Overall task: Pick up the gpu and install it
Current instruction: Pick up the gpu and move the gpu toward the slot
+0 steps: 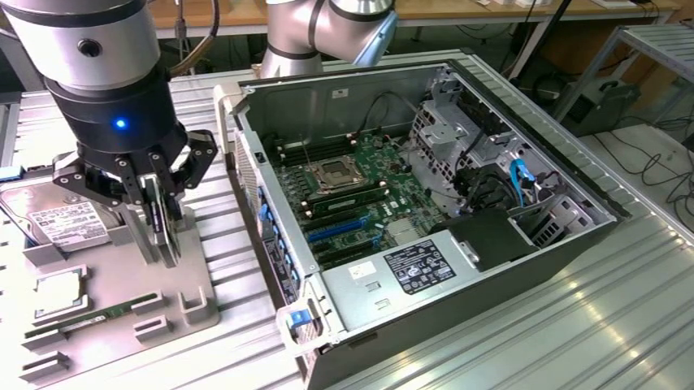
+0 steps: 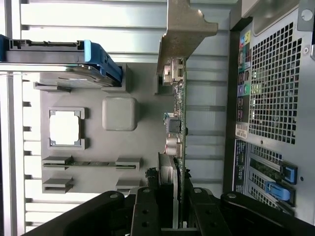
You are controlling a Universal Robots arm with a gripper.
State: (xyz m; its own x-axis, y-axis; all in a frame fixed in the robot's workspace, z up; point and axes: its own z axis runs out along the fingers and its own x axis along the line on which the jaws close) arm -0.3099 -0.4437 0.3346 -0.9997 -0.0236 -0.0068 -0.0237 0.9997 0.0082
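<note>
A silver and black robot arm (image 1: pixel 103 65) with a small blue light is seen at the exterior view's left, reaching down over a flat grey parts tray (image 1: pixel 206 276) that lies on a ribbed metal counter (image 1: pixel 542 325). Its black fingers (image 1: pixel 128 183) are closed on the gpu (image 1: pixel 165 219), a thin dark circuit card standing on edge, with one finger pressed to each face. The card's lower edge is seen at the tray; whether it is lifted clear cannot be told. From the wrist, the card (image 2: pixel 180 123) is seen edge-on, running straight out from between the fingers (image 2: pixel 146 211), and its long silver metal end bracket (image 2: pixel 184 29) is at the end farthest from them. To one side of the fingers, on the same tray, a boxy silver hard drive with a white label (image 1: pixel 54 221) is held in a blue carrier, and a square silver processor chip (image 1: pixel 60 288) and a slim green memory stick (image 1: pixel 93 318) are set in their holders. To the other side, just beside the tray, an open black and grey computer tower (image 1: pixel 488 325) lies on the counter, and its green motherboard (image 1: pixel 358 187) is exposed.
</note>
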